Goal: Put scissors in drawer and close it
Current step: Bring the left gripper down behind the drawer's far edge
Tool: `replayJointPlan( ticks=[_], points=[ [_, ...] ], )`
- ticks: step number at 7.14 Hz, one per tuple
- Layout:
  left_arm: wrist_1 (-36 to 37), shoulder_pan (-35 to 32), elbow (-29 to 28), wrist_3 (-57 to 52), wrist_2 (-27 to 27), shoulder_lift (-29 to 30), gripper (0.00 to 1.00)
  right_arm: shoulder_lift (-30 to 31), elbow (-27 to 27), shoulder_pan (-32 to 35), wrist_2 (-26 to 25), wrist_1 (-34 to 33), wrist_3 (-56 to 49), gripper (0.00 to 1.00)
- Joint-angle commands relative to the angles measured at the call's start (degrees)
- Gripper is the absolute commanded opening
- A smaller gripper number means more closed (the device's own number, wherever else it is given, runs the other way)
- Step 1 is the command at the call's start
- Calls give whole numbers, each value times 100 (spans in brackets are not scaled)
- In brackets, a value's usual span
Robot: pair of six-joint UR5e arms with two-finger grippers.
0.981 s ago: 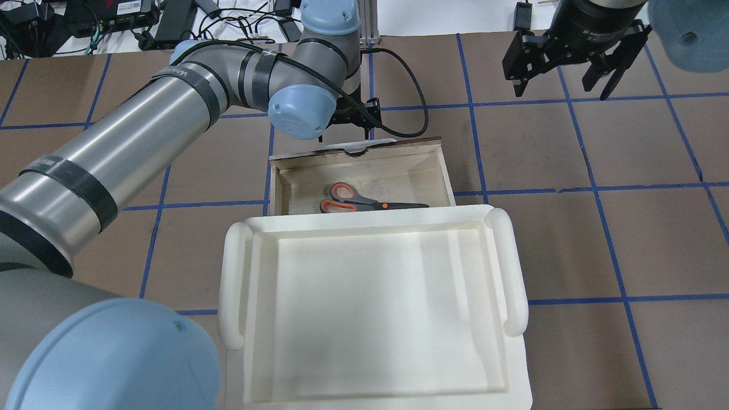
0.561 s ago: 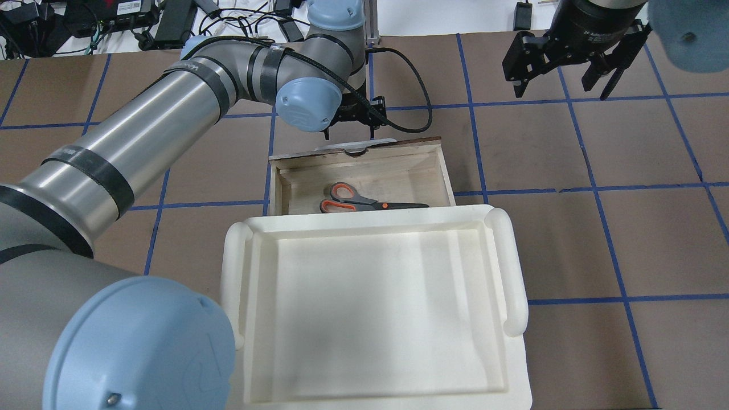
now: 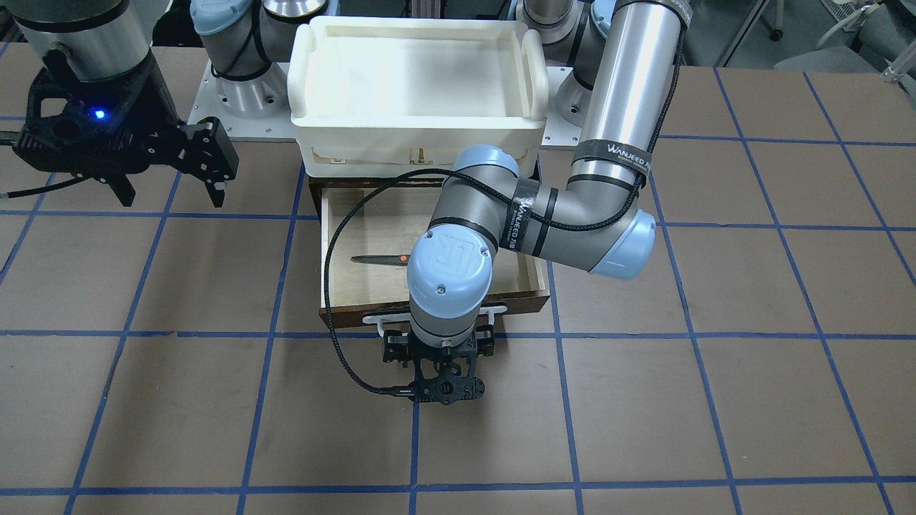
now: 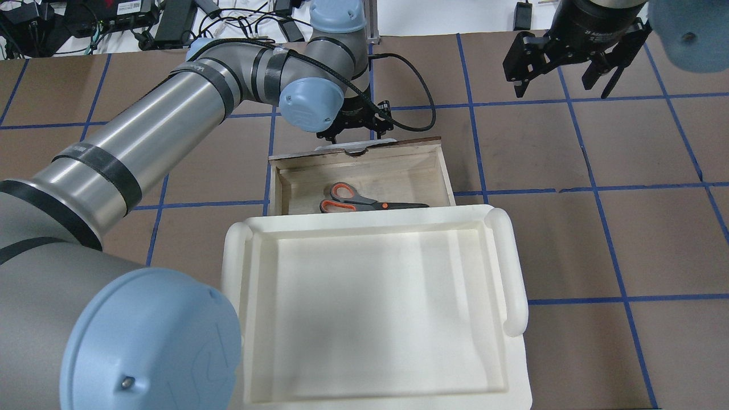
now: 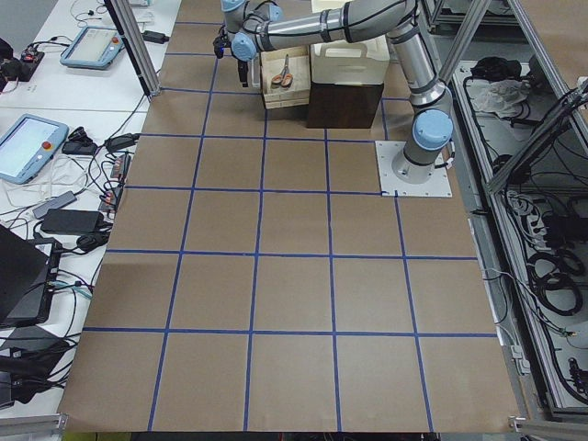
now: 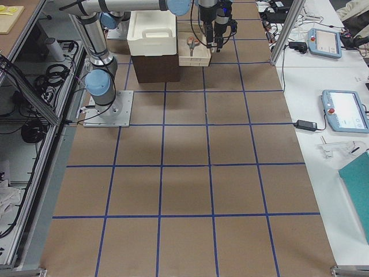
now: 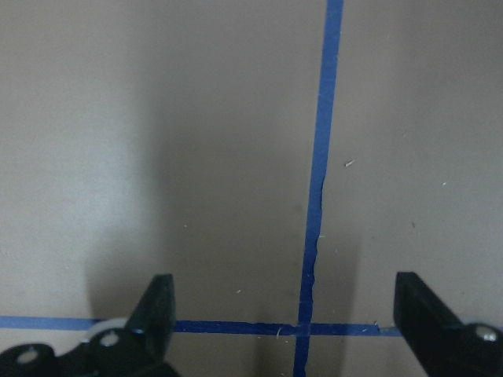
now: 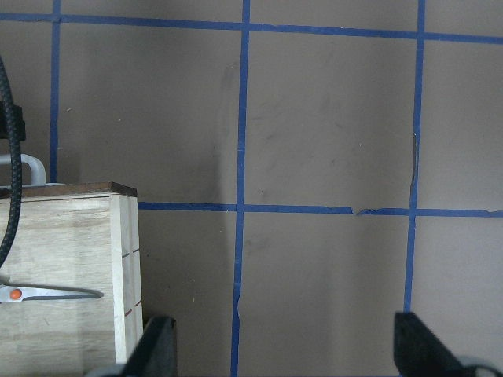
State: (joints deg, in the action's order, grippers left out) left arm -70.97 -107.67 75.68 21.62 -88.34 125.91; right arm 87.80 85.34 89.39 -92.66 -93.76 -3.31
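Brown taped worktop (image 3: 143, 415) filled the front-facing view: the drawer (image 3: 529, 300) stood open with the scissors (image 3: 379, 260) flat inside. My left jaws hung just outside its white handle (image 3: 499, 309), probably to push it shut. Overhead, my right jaws hung well apart, out of the way. Both wrist views showed jaws spread and empty.

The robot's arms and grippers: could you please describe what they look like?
Left arm and right arm are silver tubes with pale blue joint caps. The left has black bands, one lettered WANJEED, a UR logo and a looping black cable. Left gripper and right gripper are black, two-fingered; the right shows a blue light.
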Motion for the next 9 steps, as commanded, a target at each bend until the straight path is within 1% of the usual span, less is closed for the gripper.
replayJointPlan(
  ticks=[1,2,3,7,8,9],
  points=[
    [-415,1,-1,26,45,-92,100,0,0,0,-7,-11,-3,100],
    [-661,-34,-1,79,71,-163,100,0,0,0,-7,7,-3,100],
    [-716,-61,8,297,263,-250,100,0,0,0,-7,-2,-3,100],
    [-1908,-245,113,317,484,-558,100,0,0,0,2,-2,-3,100],
    [-2277,-245,192,308,511,-620,100,-9,0,0,2,-2,-3,100],
    [-2420,-245,419,299,580,-707,100,0,0,0,2,-2,-3,100]
  ],
)
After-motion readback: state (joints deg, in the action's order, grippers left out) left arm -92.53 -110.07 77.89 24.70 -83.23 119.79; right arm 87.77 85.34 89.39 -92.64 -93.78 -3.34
